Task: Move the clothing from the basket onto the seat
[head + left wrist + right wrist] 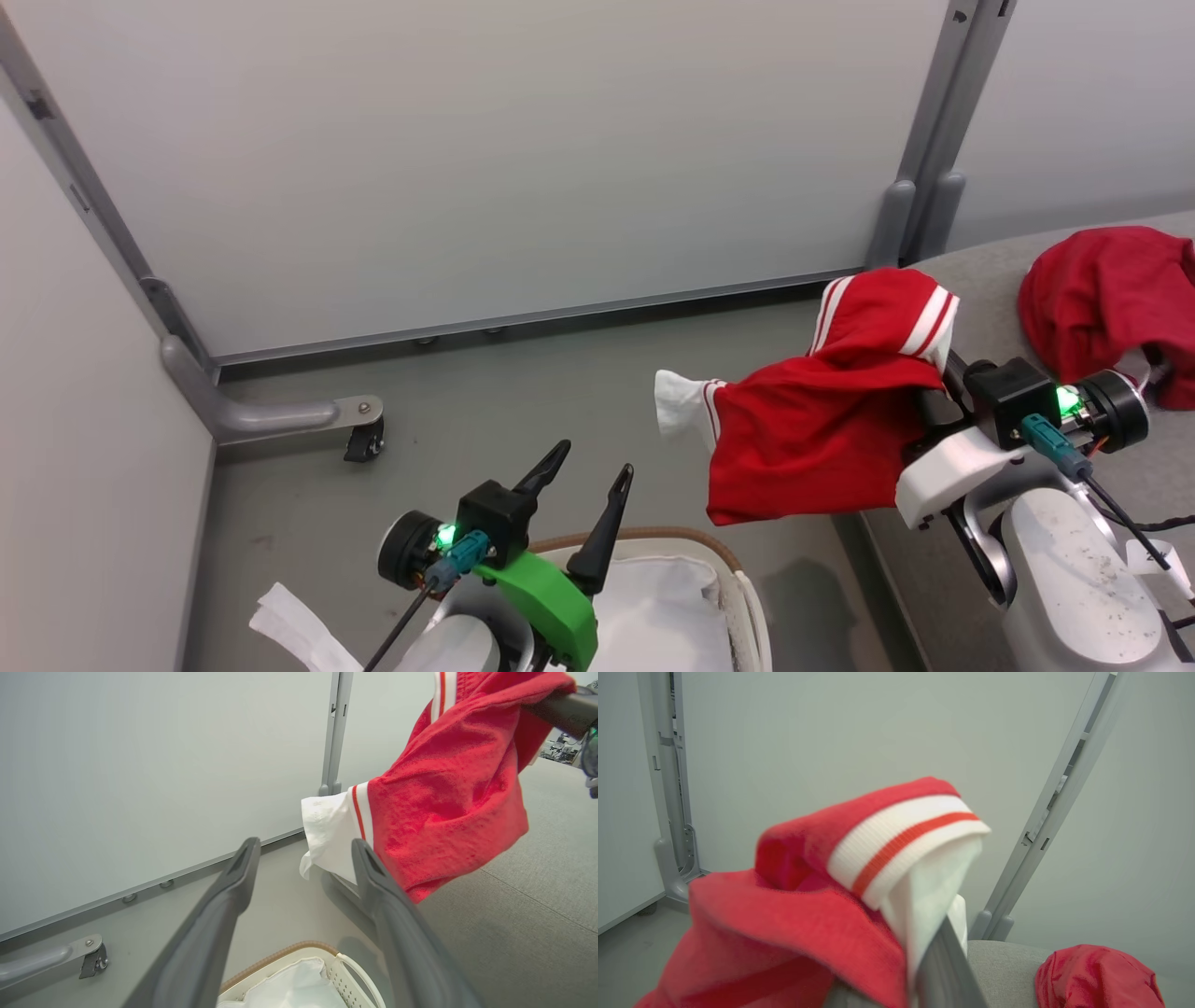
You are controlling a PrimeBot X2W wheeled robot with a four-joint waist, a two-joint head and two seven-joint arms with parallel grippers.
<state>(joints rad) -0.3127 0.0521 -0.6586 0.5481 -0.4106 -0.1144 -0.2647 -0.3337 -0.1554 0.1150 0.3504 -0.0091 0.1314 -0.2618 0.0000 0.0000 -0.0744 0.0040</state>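
Observation:
A red garment with white striped cuffs hangs in the air over the gap between floor and seat, draped over my right gripper, which is shut on it; the fingertips are buried in the cloth. One dark finger pokes out under the white cuff. The grey seat lies at the right, and a second red garment sits bunched on it. My left gripper stands open and empty above the basket, where the white liner shows. The hanging garment is just right of the left fingers.
Pale partition walls close the back and left. A grey post stands by the seat's corner, and a partition foot with a caster rests on the grey floor at the left. A white cloth strip shows left of the basket, by my left arm.

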